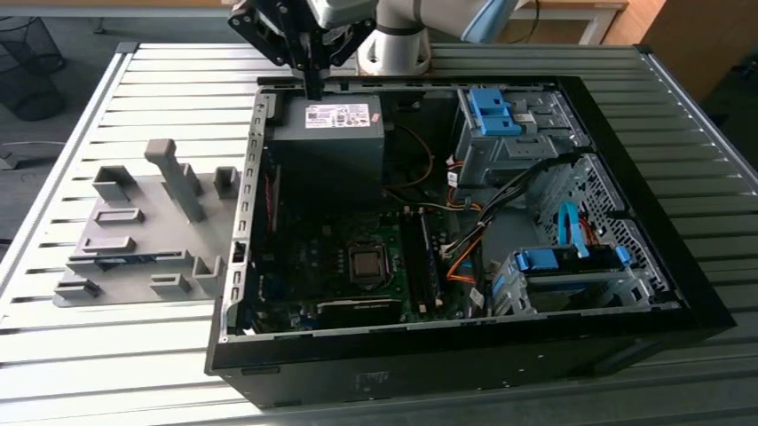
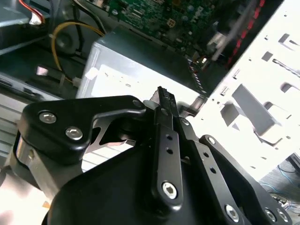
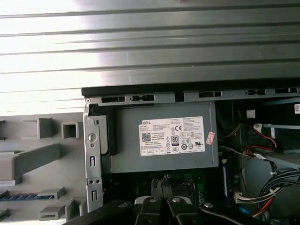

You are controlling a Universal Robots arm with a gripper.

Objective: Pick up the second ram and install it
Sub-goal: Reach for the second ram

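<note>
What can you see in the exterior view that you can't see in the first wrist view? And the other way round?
Extra in the exterior view: the whole open computer case, its blue drive-bay clips, the processor socket and the arm's base. Extra in the first wrist view: a red cable beside a white plug. Shared: the gripper near the power supply, and the grey holder outside the case, with the second ram lying in it.
</note>
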